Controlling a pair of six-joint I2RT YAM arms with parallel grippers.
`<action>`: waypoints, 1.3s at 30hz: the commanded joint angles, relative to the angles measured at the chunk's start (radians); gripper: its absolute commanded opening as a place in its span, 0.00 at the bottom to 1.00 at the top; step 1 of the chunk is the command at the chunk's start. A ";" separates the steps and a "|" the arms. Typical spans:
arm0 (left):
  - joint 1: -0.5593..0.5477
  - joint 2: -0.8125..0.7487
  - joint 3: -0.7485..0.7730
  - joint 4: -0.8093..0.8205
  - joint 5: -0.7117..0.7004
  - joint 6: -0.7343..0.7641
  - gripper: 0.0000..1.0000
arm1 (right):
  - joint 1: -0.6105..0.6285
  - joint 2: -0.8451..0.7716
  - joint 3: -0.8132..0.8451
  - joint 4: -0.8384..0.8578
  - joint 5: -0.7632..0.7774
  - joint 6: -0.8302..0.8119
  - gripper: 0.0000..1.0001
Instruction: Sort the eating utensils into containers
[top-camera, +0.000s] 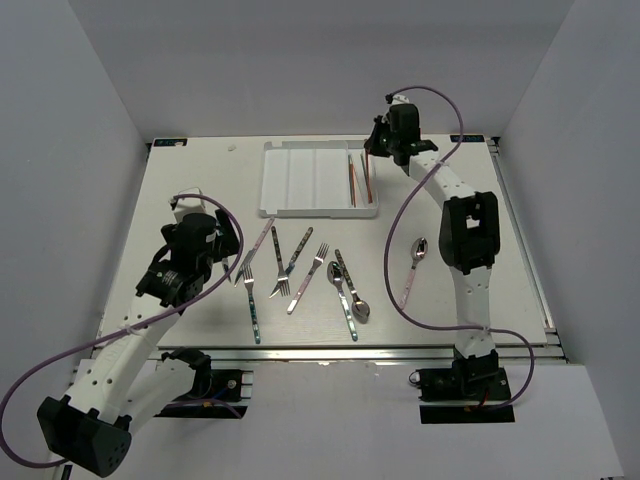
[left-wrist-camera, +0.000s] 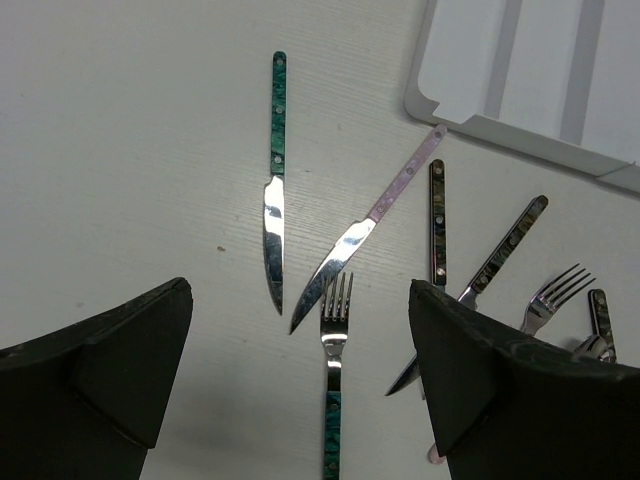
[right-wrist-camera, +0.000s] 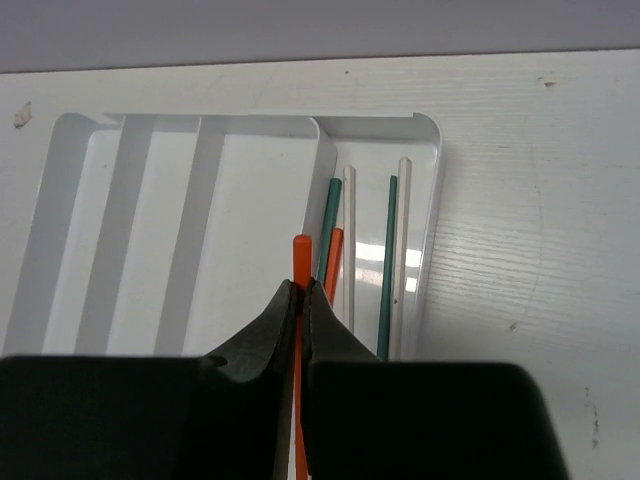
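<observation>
Two jaws of the right gripper (right-wrist-camera: 298, 298) pinch a thin orange plastic chopstick (right-wrist-camera: 301, 255), its tip over a divider (right-wrist-camera: 322, 150) of the flat white plastic tray (right-wrist-camera: 70, 190); released here, it could fall into the slot beside the other chopsticks (right-wrist-camera: 390, 250). Left gripper (left-wrist-camera: 300, 300) gapes wide above silver knives (left-wrist-camera: 273, 220).

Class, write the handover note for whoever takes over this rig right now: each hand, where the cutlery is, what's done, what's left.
Left hand: open, empty, hovering over the loose knives and forks.
Right hand: shut on an orange chopstick above the tray.
Done: five chopsticks lie in the tray's rightmost slot; the other slots are bare.
Left: release the held chopstick, then sort all cutlery on the table, including the lone spoon off to the right.
</observation>
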 joint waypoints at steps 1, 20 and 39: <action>0.001 0.020 -0.003 0.010 0.011 0.009 0.98 | -0.004 0.026 0.067 0.107 -0.038 -0.030 0.00; 0.001 0.053 0.003 0.005 -0.011 0.010 0.98 | 0.017 -0.121 0.036 -0.021 0.156 -0.082 0.89; 0.001 0.059 0.002 0.001 -0.015 0.009 0.98 | 0.065 -1.032 -1.126 -0.189 0.339 0.279 0.89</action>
